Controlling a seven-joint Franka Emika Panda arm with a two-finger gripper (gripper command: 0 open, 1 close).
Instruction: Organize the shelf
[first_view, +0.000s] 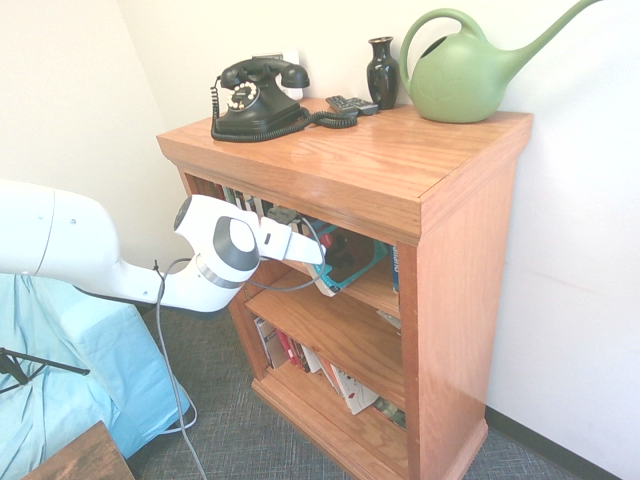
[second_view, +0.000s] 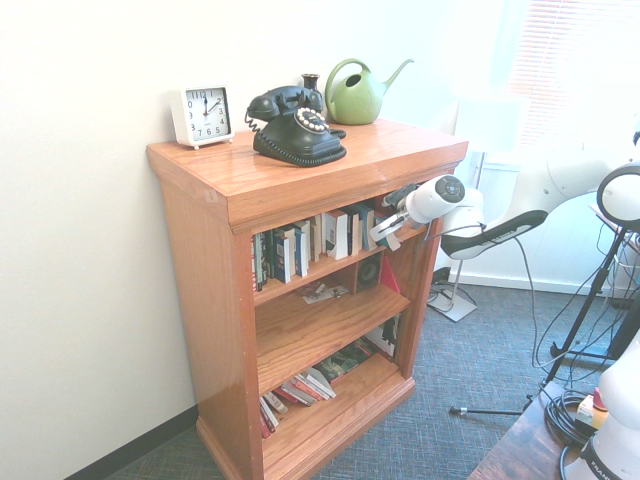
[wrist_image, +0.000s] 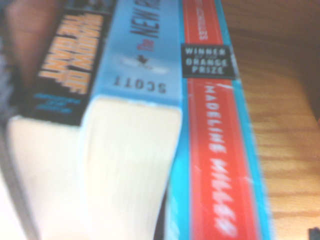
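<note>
The shelf (first_view: 440, 200) is a reddish-brown wooden bookcase with three tiers, also seen in the second exterior view (second_view: 300, 170). My gripper (first_view: 338, 262) reaches into the right end of the top tier, right at a teal book with a red spine (first_view: 352, 278) that leans there. From the other side the gripper (second_view: 385, 228) sits just right of the row of upright books (second_view: 310, 238). The wrist view shows that teal and red book (wrist_image: 215, 150) close up, beside a light-blue book (wrist_image: 140, 75) and a black book with orange print (wrist_image: 65, 65), all on the wooden board.
On the top stand a black dial telephone (first_view: 255, 100), a dark vase (first_view: 382, 72), a green watering can (first_view: 465, 75), a remote (first_view: 352, 104) and a white clock (second_view: 203, 115). Books lie on the bottom tier (second_view: 300, 385). A blue-covered object (first_view: 60, 370) stands left of the shelf.
</note>
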